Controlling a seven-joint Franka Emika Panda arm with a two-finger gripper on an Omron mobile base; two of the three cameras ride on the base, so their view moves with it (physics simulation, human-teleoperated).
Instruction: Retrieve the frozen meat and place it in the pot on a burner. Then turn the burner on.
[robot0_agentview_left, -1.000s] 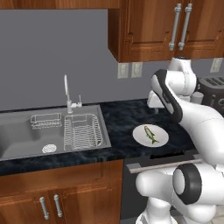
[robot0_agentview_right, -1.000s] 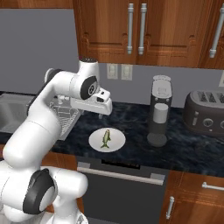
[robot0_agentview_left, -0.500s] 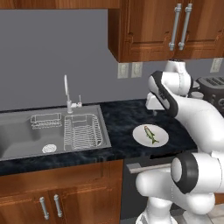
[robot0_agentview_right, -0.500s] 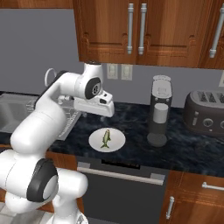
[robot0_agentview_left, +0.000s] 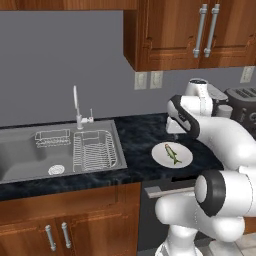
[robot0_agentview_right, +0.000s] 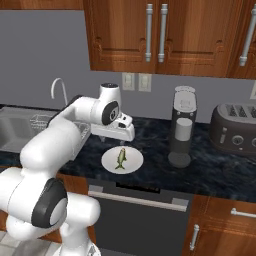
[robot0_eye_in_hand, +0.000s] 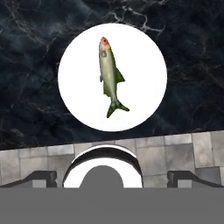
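Note:
The frozen meat is a small greenish-yellow fish with an orange-red head, lying on a white plate on the dark marble counter. It also shows on the plate in the right base view as the frozen meat, and in the left base view as the frozen meat. My gripper hangs a little above the plate's back-left side, pointing down. In the hand view my gripper is open, with nothing between its fingertips. The pot and the burner are out of view.
A steel sink with a wire dish rack and a faucet lies left of the plate. A coffee machine and a toaster stand to the right. Wall cabinets hang overhead. The counter's front edge runs just beyond the plate.
The hand has come down toward the plate, and the arm's elbow has shifted a little. The fish and the plate have not moved. The jaws stay open.

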